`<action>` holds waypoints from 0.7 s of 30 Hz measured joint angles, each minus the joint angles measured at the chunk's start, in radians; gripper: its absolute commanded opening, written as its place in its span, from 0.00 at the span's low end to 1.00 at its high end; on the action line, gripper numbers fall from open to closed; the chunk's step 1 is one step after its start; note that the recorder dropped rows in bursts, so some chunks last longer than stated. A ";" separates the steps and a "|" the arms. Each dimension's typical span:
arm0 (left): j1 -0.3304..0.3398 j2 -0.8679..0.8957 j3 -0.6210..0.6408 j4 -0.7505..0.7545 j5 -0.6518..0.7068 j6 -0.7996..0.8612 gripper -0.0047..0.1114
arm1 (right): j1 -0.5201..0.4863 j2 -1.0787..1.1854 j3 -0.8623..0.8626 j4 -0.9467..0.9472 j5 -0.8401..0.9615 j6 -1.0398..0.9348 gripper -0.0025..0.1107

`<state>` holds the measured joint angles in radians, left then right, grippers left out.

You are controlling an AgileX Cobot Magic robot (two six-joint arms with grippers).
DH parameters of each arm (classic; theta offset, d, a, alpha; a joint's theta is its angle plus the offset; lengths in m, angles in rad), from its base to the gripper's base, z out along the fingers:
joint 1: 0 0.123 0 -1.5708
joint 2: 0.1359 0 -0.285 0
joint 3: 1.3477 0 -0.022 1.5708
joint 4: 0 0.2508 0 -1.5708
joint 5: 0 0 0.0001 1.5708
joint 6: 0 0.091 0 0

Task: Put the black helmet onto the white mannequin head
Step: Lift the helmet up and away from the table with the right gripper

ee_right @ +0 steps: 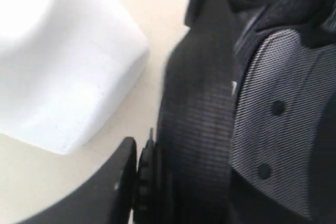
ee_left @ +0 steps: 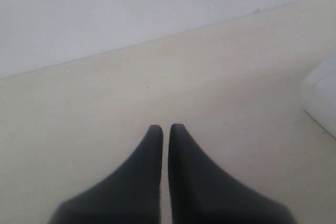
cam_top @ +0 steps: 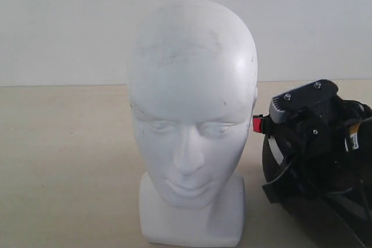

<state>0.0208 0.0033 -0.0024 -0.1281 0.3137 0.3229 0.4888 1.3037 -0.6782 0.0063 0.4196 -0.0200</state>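
The right gripper [ee_right: 139, 174] is at the rim of the black helmet [cam_top: 302, 213]. Both dark fingers show in the right wrist view. One lies along the outside of the ribbed rim edge [ee_right: 144, 182], touching it or nearly so. The other finger is on the other side of the edge, but its tip is hidden behind the shell, so I cannot tell whether the jaws are clamped on the rim or merely set around it. Beyond that finger a broad woven chin strap [ee_right: 199, 103] runs over the edge, and next to it sits grey mesh lining [ee_right: 273, 140] with two dark studs [ee_right: 278, 108].

In the exterior view the right arm's wrist block [cam_top: 308, 114] covers the upper part of the helmet. The helmet sits low on the beige table [cam_top: 64, 161], on the right, just beside the neck base [cam_top: 229, 213] of the white mannequin head [cam_top: 192, 85]. A small red part [cam_top: 256, 124] on the wrist comes close to the side of the head. The head stands upright and bare, facing the camera, in front of a white wall [cam_top: 70, 21].

The left gripper [ee_left: 165, 129] hangs over open table with its two black fingers [ee_left: 142, 177] drawn together, only a thin slit between them. A corner of the white base [ee_left: 323, 98] shows at the edge of its view, well apart from the fingertips
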 measured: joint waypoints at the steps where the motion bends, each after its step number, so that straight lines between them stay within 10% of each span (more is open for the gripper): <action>1: 0.000 0.000 0.000 0.000 0.000 0.000 0.08 | 0.000 -0.014 -0.009 0.000 0.015 0.002 0.02; 21: 0.000 0.000 0.000 0.000 0.000 0.000 0.08 | 0.000 -0.317 0.017 -0.074 -0.448 0.020 0.02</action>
<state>0.0208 0.0033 -0.0024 -0.1281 0.3137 0.3229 0.4888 0.9862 -0.6612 -0.0680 -0.0285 0.0000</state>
